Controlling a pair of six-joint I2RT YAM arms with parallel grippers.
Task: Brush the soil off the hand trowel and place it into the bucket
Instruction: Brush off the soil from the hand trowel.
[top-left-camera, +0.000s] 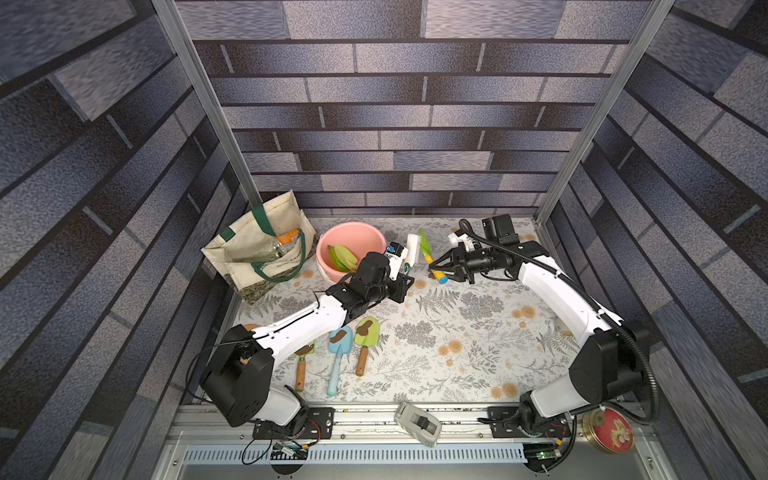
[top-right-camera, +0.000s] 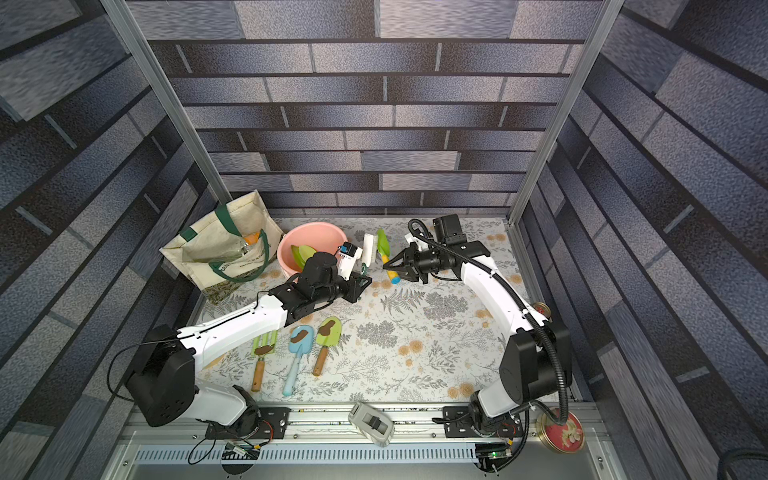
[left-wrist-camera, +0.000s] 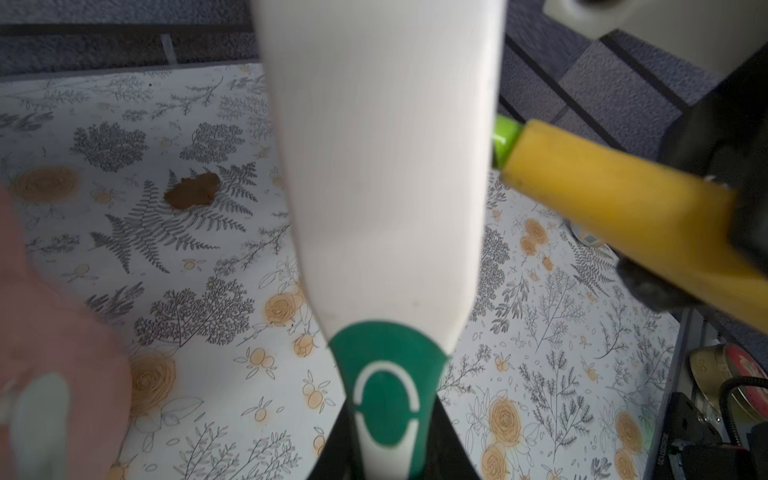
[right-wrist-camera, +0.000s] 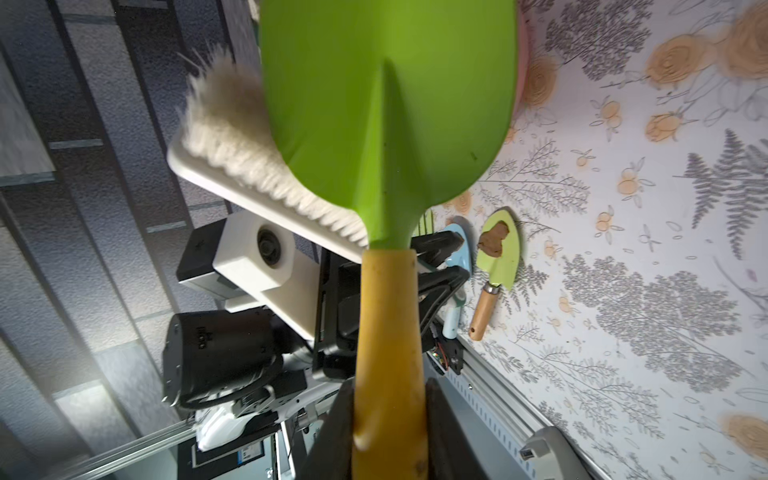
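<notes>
While left fingers (left-wrist-camera: 334, 457) clamp a white, green-gripped brush (left-wrist-camera: 382, 166) beside the salmon-pink plastic bucket (top-left-camera: 361, 232), right fingers (right-wrist-camera: 451, 440) clamp a lime-green, yellow-handled trowel (right-wrist-camera: 386, 104), bristles touching its blade.

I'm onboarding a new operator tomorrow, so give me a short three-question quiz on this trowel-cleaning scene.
1. Multiple choice: what does the right gripper hold? A) a steel spoon B) a green-bladed, yellow-handled plastic trowel C) nothing
2. True or false: the round salmon-pink plastic bucket is empty.
3. How many tools bearing dark-brown soil blobs lie on the floral-print table?
Key: 1 B. 2 False; green tools lie inside. 3 Three: green hand fork, blue plastic trowel, wooden-handled green trowel.
</notes>
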